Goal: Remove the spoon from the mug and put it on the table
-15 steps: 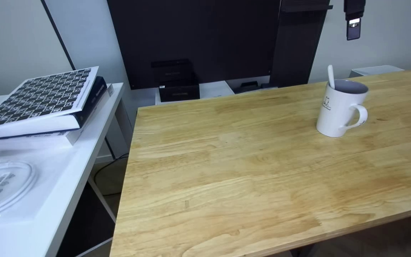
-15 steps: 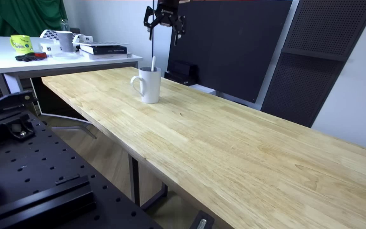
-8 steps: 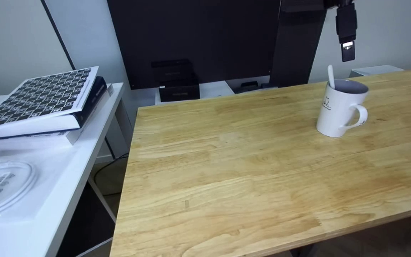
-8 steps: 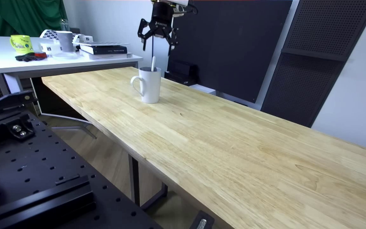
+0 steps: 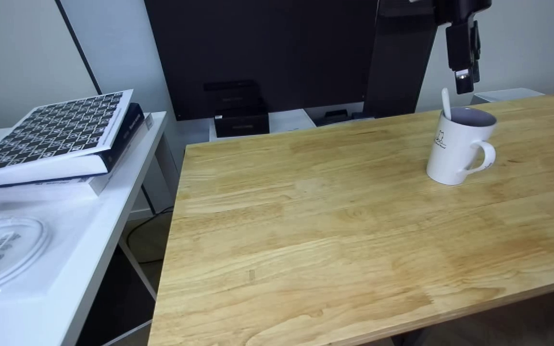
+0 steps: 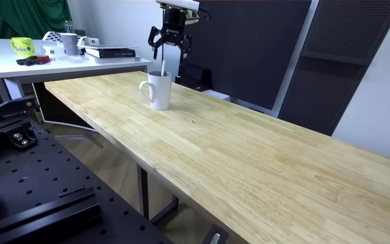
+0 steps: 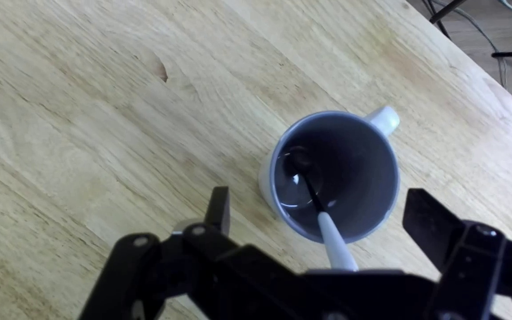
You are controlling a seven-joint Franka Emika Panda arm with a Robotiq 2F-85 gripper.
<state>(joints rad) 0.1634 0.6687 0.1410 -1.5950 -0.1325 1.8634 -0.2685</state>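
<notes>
The white mug point(image 5: 455, 149) stands upright on the wooden table point(image 5: 306, 230); it also shows in an exterior view point(image 6: 161, 93) and in the wrist view point(image 7: 371, 178). The spoon point(image 5: 446, 103) leans in the mug, its pale handle sticking out above the rim; it also shows in the wrist view point(image 7: 336, 242), where its dark lower part rests inside and its top end is hidden by the gripper body. My gripper point(image 6: 168, 57) is open and empty just above the handle's top. In the wrist view its fingertips point(image 7: 318, 206) are wide apart, on either side of the handle.
A white side table point(image 6: 19, 69) holds books point(image 5: 56, 139), a yellow-green mug point(image 6: 23, 46) and a grey cup point(image 6: 69, 44). A dark panel point(image 6: 242, 51) stands behind the table. A black perforated bench point(image 6: 56, 189) is in the foreground.
My gripper has come down toward the mug, shifting slightly left in both exterior views, and has turned a little so both fingers now show. The mug and spoon have not moved.
</notes>
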